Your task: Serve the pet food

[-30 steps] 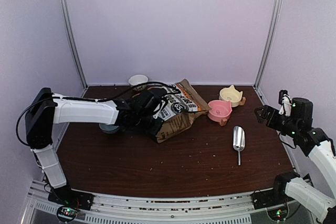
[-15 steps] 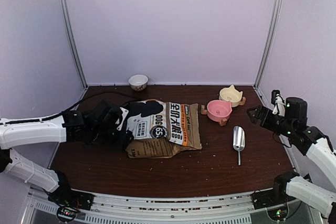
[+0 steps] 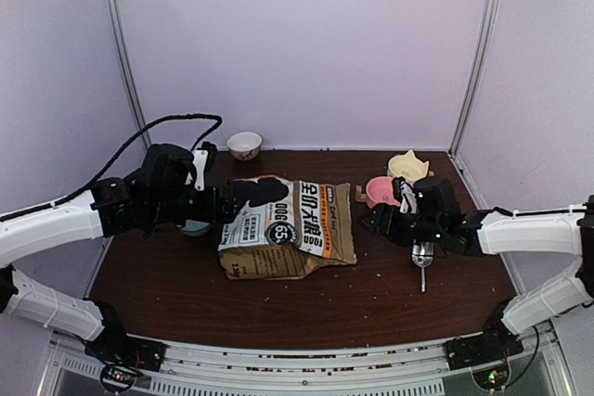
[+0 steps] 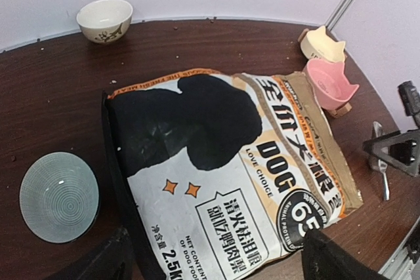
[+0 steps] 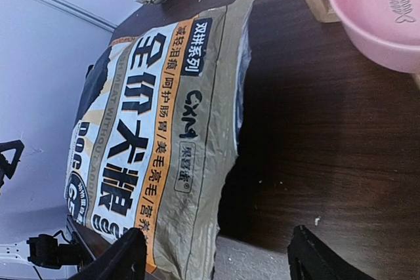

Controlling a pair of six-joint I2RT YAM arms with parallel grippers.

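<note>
Pet food bag [image 3: 290,229] lies flat, printed face up, at ctr of the surface [image 3: 306,308]. Its black-printed end points left and its tan end right. No kibble itself on show, just the bag. A few specks dot the surface, too small to tell what they are.

Left hand [image 3: 221,205] is over the bag's far-left end. Its fingers [image 4: 108,260] are spread wide w/ nothing gripped btwn them. In the left wrist view the bag lies below and runs on under the gap. No fingertip touches it.

Right hand [image 3: 380,223] is just right of the bag's right edge, low over the surface. Its fingers [image 5: 121,260] are apart and hold nothing. In the right wrist view the bag's tan edge and bare surface show btwn them.

Other items:
- Pink bowl [image 3: 387,192] on a wooden stand, right of the bag, just far of the right hand.
- Cream bowl [image 3: 408,168] close beside the pink one, nearer the far-right corner.
- Metal scoop [image 3: 422,257] on the surface right of the right hand, partly hid by the right arm, handle pointing near.
- Small white bowl [image 3: 244,144] at the far edge by the back wall.
- Grey-green ribbed dish [image 4: 59,196] near the bag's left side, not touching it. In the top view it is partly hid under the left arm.
</note>
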